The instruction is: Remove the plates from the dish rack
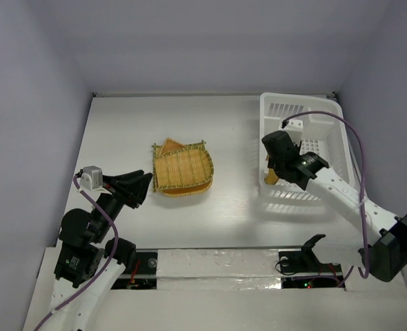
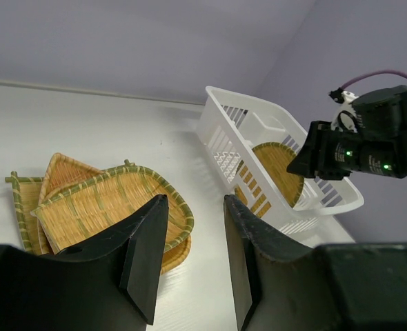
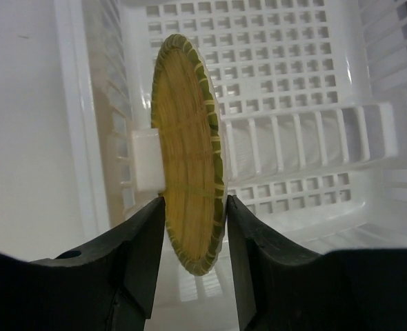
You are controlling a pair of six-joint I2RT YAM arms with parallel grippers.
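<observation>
Right fingers (image 3: 196,204) are open around the upright round plate (image 3: 188,138) in the dish rack (image 3: 314,131) (far-right corner of the bench (image 1: 121,124)); left fingers (image 2: 195,204), partly open, hold nothing.

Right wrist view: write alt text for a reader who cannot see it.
A round woven plate stands on edge in the white dish rack. The right gripper straddles its lower rim, one black finger either side; whether it grips is unclear.

Several tan woven plates (image 1: 183,169) with green edges lie flat in a loose stack, well apart from the white slotted dish rack (image 2: 221,141). One round plate (image 3: 190,186) stands on its edge inside the rack.
</observation>
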